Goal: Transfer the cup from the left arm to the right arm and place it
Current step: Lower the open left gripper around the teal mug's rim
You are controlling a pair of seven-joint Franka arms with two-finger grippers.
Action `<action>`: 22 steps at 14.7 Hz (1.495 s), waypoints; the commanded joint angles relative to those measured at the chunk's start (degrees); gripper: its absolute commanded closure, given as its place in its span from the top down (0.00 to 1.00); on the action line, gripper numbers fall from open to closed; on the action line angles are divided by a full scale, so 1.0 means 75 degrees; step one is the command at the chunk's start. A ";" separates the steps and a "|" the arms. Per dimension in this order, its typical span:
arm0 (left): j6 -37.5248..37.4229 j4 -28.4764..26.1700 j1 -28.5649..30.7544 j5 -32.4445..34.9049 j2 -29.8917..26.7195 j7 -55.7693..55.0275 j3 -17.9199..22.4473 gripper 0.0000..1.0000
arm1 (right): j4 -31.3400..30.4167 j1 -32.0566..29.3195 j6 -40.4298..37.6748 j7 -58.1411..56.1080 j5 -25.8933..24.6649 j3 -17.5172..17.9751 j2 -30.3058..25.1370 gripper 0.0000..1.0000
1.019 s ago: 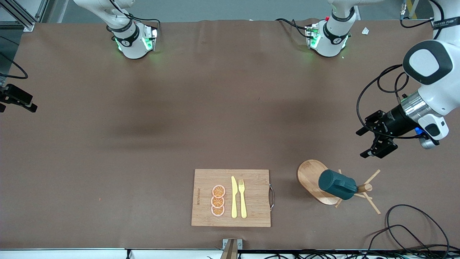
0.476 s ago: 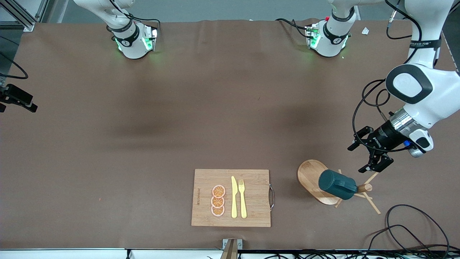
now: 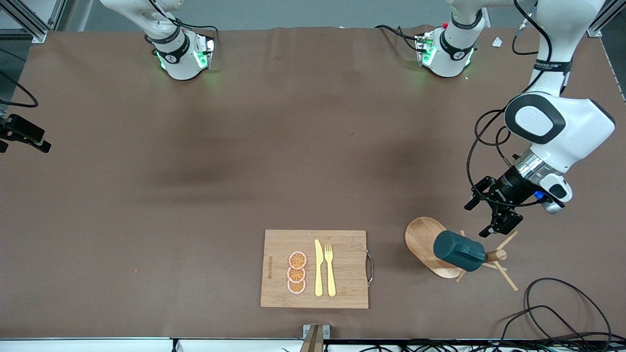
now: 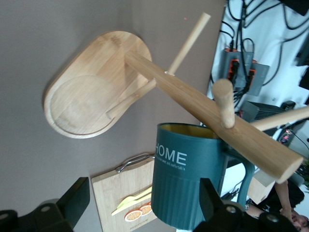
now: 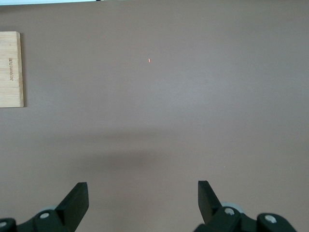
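Note:
The dark teal cup (image 3: pixel 458 251) hangs tipped on its side on a peg of the wooden rack (image 3: pixel 423 239), near the front camera at the left arm's end of the table. In the left wrist view the cup (image 4: pixel 186 176) shows its "HOME" lettering and tan-yellow inside, under the rack's post (image 4: pixel 193 96). My left gripper (image 3: pixel 475 221) is open and empty, just above the rack's pegs and close beside the cup, not touching it; it also shows in the left wrist view (image 4: pixel 143 198). My right gripper (image 5: pixel 143 193) is open and empty over bare table; it shows at the left edge of the front view.
A wooden cutting board (image 3: pixel 342 269) with a yellow knife (image 3: pixel 318 269), a yellow fork (image 3: pixel 330 269) and orange slices (image 3: pixel 297 273) lies beside the rack, toward the table's middle. Black cables (image 3: pixel 562 308) loop near the front edge. The black thing at the right arm's end is my right gripper.
My left gripper has come down and moved closer to the cup and the rack, still open. The cup and rack have not moved.

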 commanded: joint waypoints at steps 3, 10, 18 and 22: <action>0.0728 -0.0217 -0.0024 -0.1057 -0.0069 0.1422 -0.0317 1.00 | -0.0123 -0.0159 0.0068 -0.0014 -0.0041 0.0124 -0.0096 1.00; 0.1211 0.0052 -0.0105 -0.4358 0.0318 0.4713 -0.0506 1.00 | -0.0123 -0.0147 0.0068 -0.0014 -0.0041 0.0124 -0.0096 1.00; 0.1222 0.0731 -0.0141 -0.5220 0.0751 0.5645 -0.0506 1.00 | -0.0123 -0.0147 0.0068 -0.0014 -0.0052 0.0124 -0.0096 1.00; 0.1222 0.0885 -0.0269 -0.5208 0.0810 0.5645 -0.0506 1.00 | -0.0123 -0.0135 0.0068 -0.0014 -0.0052 0.0124 -0.0096 1.00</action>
